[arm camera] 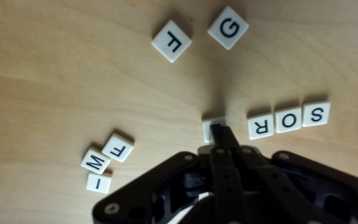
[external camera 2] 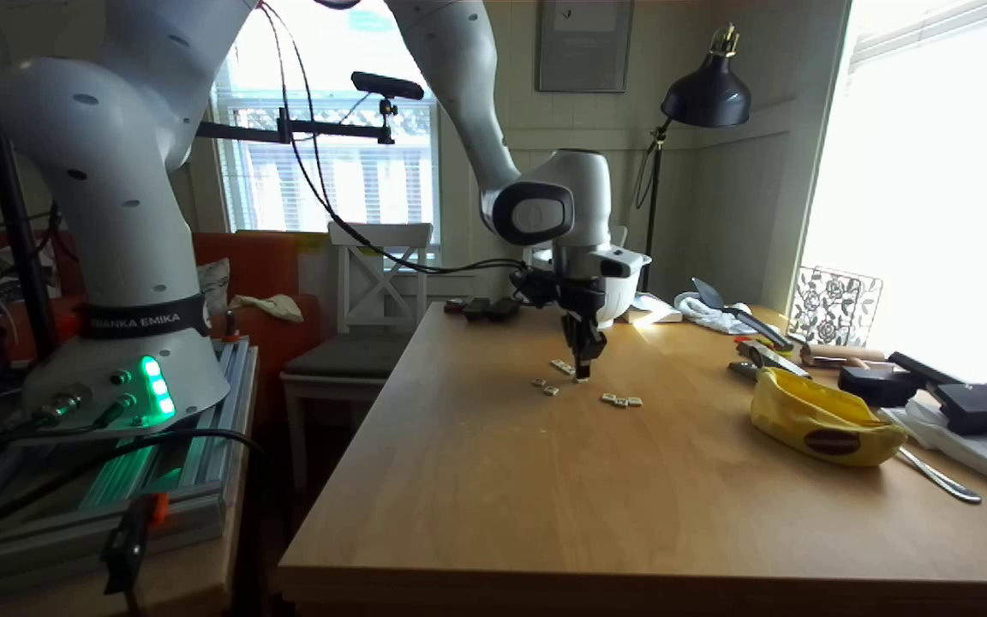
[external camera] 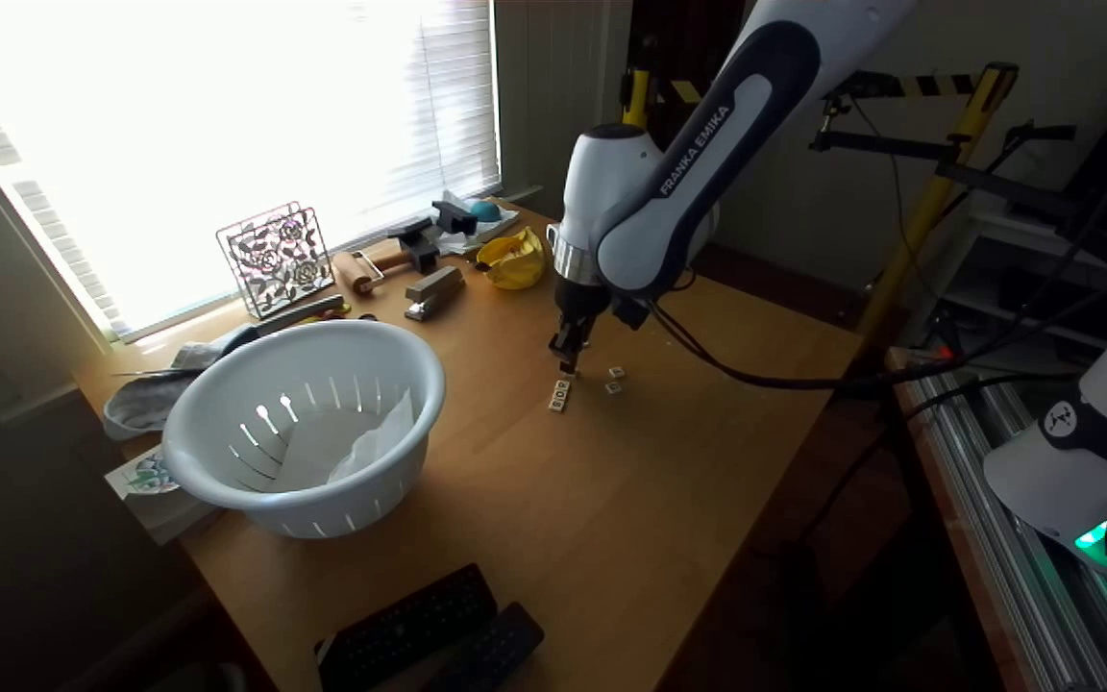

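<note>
My gripper (arm camera: 221, 132) is shut, its black fingertips together, pointing down at the table in both exterior views (external camera: 568, 363) (external camera 2: 583, 368). The tips are over a white tile (arm camera: 207, 132) and hide most of its face and its letter. They look to be on or just above it; I cannot tell whether they touch. To its right in the wrist view, an R tile (arm camera: 260, 126), an O tile (arm camera: 288, 120) and an S tile (arm camera: 316, 114) form a row. A gap separates the covered tile from the R.
In the wrist view, F (arm camera: 171, 41) and G (arm camera: 228, 28) tiles lie above; another F (arm camera: 118, 148), an M or W (arm camera: 95, 160) and an I (arm camera: 98, 183) lie left. A white colander (external camera: 323, 519), dark remotes (external camera: 409, 620), stapler (external camera: 435, 291) and yellow pouch (external camera 2: 828, 420) stand farther off.
</note>
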